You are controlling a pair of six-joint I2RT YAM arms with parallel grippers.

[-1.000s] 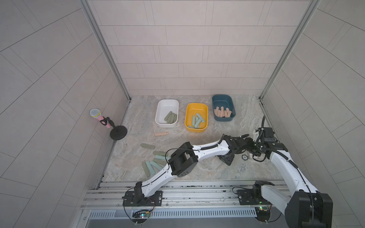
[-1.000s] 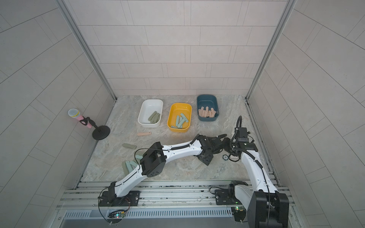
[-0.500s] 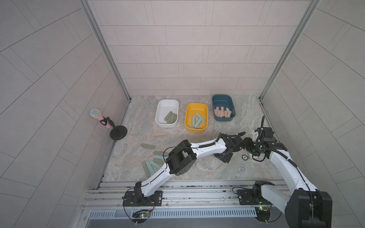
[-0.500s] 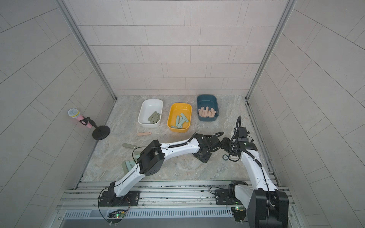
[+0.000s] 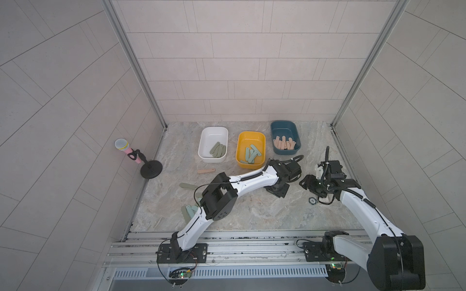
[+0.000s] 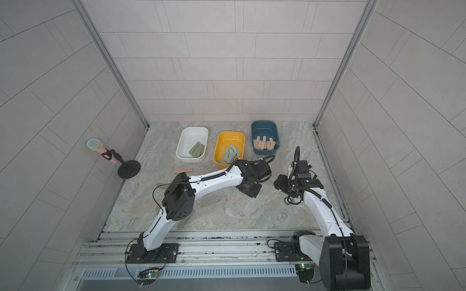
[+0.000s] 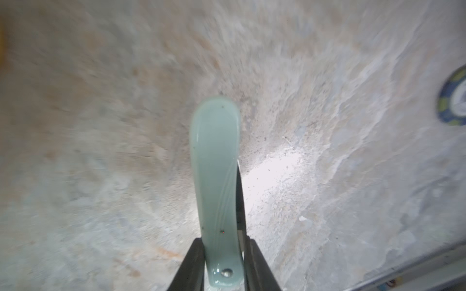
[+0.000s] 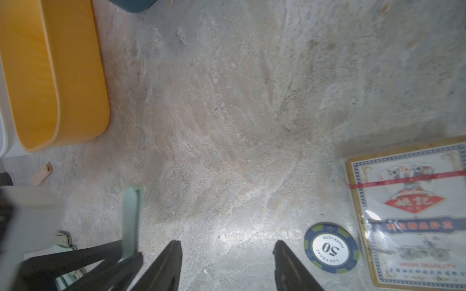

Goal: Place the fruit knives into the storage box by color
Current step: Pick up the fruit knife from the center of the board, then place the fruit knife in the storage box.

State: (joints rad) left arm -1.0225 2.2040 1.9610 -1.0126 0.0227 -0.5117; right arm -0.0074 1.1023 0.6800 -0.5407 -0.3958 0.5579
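In both top views left gripper (image 7: 223,243) hidden beneath own wrist; wrist view shows it clamped on teal knife (image 7: 215,176), perhaps clear of table (image 7: 100,126). Pose: left arm (image 5: 254,180) stretched low; right gripper (image 8: 227,244) spread, empty.

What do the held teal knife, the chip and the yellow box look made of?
The teal knife: smooth plastic, seemingly, slightly glossy; highlights streak it, with a shiny metal-looking rivet. The chip: matte plastic or clay composite, printed centre label. The yellow box: matte plastic, judging by even colour and rounded rim.

Glossy teal knife (image 7: 214,176), matt stone-look tabletop (image 7: 100,126), plastic-wrapped card pack (image 8: 413,214)
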